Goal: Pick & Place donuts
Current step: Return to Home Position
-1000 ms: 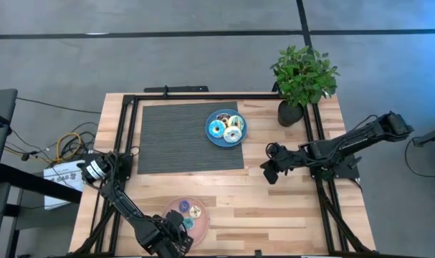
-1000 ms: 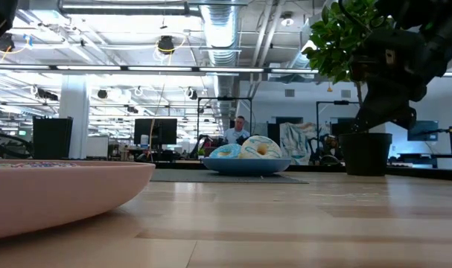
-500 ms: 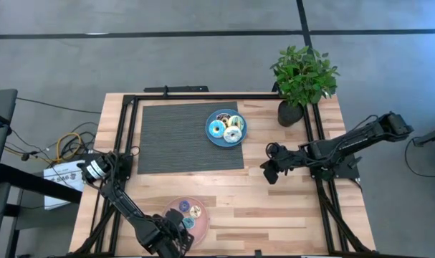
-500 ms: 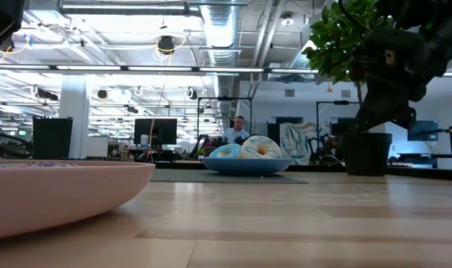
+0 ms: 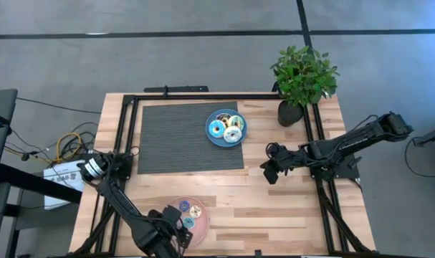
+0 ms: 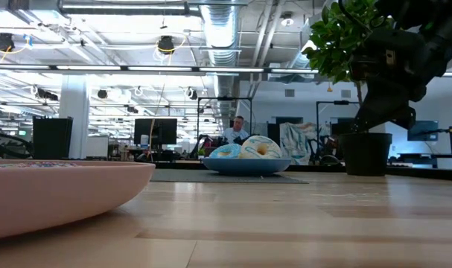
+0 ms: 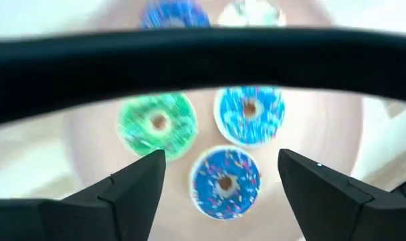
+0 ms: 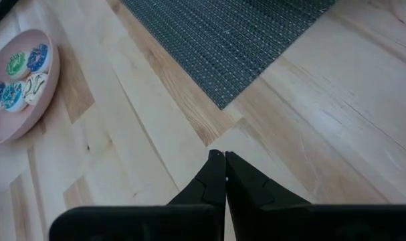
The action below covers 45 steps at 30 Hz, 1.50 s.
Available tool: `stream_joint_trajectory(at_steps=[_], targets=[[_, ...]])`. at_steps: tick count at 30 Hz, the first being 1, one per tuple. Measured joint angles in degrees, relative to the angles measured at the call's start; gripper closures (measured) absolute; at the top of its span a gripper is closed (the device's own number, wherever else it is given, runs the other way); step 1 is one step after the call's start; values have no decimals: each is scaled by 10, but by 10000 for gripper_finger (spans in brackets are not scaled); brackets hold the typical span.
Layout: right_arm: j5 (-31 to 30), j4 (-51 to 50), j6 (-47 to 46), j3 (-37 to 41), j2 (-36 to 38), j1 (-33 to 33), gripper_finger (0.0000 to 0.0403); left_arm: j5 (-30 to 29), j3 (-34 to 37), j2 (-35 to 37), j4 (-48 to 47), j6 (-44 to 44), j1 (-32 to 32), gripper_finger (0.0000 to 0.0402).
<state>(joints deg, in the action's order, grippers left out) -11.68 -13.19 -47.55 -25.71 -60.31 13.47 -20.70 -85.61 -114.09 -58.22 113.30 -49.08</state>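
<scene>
The five smaller donuts lie together on the pink plate (image 5: 205,215) at the near edge of the table (image 5: 289,215): a green donut (image 7: 157,124), a cyan donut (image 7: 251,114) and a blue donut (image 7: 224,182) show plainly in the left wrist view, with a darker blue one and a pale one beyond them, blurred and partly hidden. The left gripper (image 7: 221,161) hangs just above this plate, its jaws spread wide and holding nothing, the blue donut showing between them. The four larger donuts sit crowded on the blue plate (image 6: 246,165) at the far right corner of the grey woven mat (image 5: 174,136): a big cyan ring (image 5: 217,129), a dark brown ring (image 5: 223,117) and two cream rings (image 5: 233,134). The right gripper (image 8: 223,158) is over bare wood just beside the mat's near right corner, well apart from both plates, its jaws pressed together and empty. A potted plant (image 5: 303,75) stands at the far right corner of the table.
</scene>
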Motion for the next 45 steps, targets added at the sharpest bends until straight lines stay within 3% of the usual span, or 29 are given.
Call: stream_joint_trajectory(at_steps=[7,11,14,21,27,31,36,39,45], targets=[[0,0,0,0,0,0,402,-82,-111,23,-229,-37,8,118],[0,0,0,0,0,0,402,-171,-133,49,-267,-113,36,133],[0,0,0,0,0,0,402,-204,-133,61,-243,-217,77,167],[0,0,1,0,0,0,402,-195,-128,63,-147,-501,185,286],[-1,0,71,0,0,0,402,-214,-127,68,-103,-614,243,389],[-2,0,134,0,0,0,402,-208,-127,67,-52,-692,269,395],[-2,-1,249,0,0,0,402,-196,-127,67,83,-815,292,400],[-1,-5,293,0,0,0,402,-162,-127,67,148,-891,310,401],[5,-31,296,0,0,0,402,-59,-126,67,196,-973,360,401]])
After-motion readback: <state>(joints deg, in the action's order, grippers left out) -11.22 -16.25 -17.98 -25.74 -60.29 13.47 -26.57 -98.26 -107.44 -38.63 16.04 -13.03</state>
